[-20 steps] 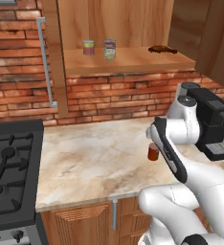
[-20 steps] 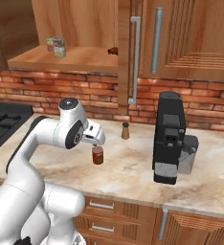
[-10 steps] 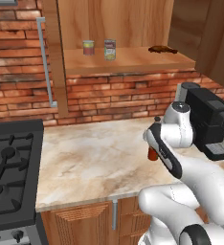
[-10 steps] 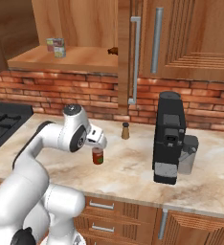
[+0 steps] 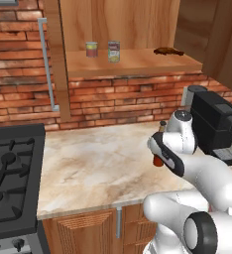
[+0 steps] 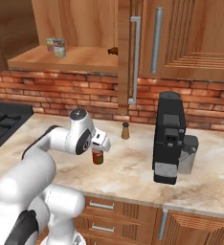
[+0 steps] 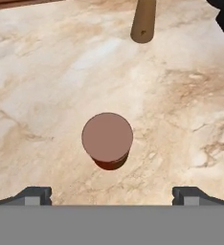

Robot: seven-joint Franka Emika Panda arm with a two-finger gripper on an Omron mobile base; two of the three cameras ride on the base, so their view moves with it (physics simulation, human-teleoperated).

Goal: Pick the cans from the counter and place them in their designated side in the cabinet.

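We see the dark red can (image 7: 107, 138) standing upright on the counter (image 7: 47, 86), straight below our hand (image 7: 112, 194). The fingers (image 7: 33, 194) are spread wide, empty, flanking it from above.

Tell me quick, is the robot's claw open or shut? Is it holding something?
Gripper: open, holding nothing; its fingertips stand wide apart above the small dark red can on the beige marbled counter.

Two cans (image 5: 102, 51) stand on the cabinet (image 5: 138, 62) shelf.
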